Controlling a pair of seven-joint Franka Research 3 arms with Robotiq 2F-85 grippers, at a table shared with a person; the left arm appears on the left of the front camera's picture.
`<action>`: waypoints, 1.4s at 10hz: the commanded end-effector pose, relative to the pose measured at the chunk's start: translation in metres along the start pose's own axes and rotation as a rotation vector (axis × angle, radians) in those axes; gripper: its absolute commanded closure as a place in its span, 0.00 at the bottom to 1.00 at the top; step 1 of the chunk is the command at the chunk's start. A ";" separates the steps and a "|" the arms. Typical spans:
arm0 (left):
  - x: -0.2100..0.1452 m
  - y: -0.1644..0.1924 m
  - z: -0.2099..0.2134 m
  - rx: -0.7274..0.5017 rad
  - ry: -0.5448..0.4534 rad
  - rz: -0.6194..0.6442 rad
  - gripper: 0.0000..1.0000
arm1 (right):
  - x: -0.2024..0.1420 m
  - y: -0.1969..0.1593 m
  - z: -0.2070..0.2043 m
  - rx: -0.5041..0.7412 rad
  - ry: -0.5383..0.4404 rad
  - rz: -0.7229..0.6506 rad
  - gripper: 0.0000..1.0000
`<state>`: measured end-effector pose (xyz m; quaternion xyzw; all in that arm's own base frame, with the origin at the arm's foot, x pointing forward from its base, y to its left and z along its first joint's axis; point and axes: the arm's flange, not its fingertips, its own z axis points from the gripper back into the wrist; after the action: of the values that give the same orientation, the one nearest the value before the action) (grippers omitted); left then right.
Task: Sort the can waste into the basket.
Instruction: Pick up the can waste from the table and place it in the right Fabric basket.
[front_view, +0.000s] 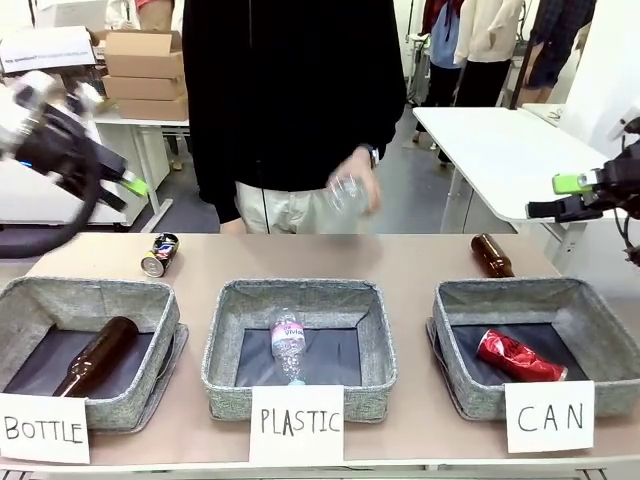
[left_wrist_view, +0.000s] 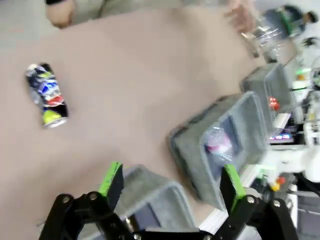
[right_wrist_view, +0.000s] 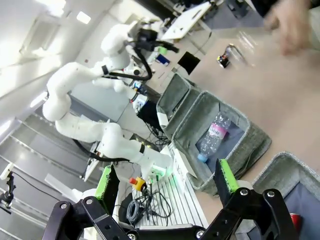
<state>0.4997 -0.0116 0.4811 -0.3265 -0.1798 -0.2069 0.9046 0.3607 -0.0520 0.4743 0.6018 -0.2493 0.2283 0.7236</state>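
One red can (front_view: 520, 357) in basket (front_view: 468, 392) (dark can (front_view: 160, 254) outside); left pincer (left_wrist_view: 171, 174), right pincer (right_wrist_view: 165, 172) open, apparently empty.

glossy dented red metal can (front_view: 519, 357) lies in matt woven-fabric basket (front_view: 600, 330); table (front_view: 330, 262) smooth, matt.

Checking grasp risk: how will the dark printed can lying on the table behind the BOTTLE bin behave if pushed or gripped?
The printed can lies on its side, so a sideways nudge would probably roll it. It looks like thin metal, likely light and dentable, judging by the crushed red can. Its glossy wall may slip.
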 end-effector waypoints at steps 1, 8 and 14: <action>0.026 0.029 -0.026 0.183 0.059 0.166 0.00 | 0.003 0.005 0.001 -0.006 0.009 -0.024 0.00; 0.041 0.044 -0.044 0.327 0.010 0.061 0.00 | 0.003 0.005 0.001 -0.006 0.009 -0.024 0.00; 0.081 0.096 -0.159 0.517 0.351 0.095 0.00 | 0.003 0.005 0.001 -0.006 0.009 -0.024 0.00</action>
<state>0.6296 -0.0673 0.3417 -0.0538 -0.0834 -0.1711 0.9802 0.3606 -0.0522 0.4745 0.6013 -0.2492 0.2281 0.7241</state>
